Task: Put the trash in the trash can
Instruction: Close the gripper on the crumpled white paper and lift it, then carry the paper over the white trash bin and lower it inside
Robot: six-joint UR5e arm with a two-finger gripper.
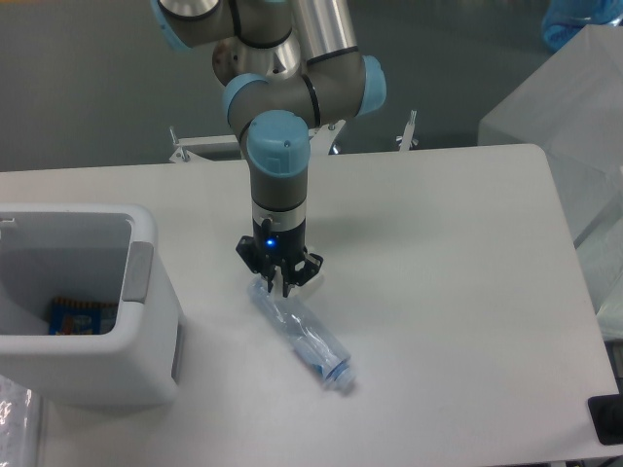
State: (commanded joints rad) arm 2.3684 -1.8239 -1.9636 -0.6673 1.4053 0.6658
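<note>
Where the gripper (277, 283) meets the crushed clear bottle (302, 334), its fingers hide the end. Grip unclear (jaws look narrow). Rounded white bin (146, 292) is cut off.

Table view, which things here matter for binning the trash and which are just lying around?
Job: crushed clear bluish plastic bottle, white rectangular plastic bin, gripper at the bottle's upper end.
Lying about: blue-and-orange wrapper in the bin, translucent frosted box beyond the table.

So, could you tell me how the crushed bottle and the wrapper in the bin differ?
The crushed plastic bottle is clear and bluish, while the wrapper is blue and orange. The bottle lies out on the table, under the gripper; the wrapper already sits inside the white bin. The bottle looks longer than the visible part of the wrapper.
</note>
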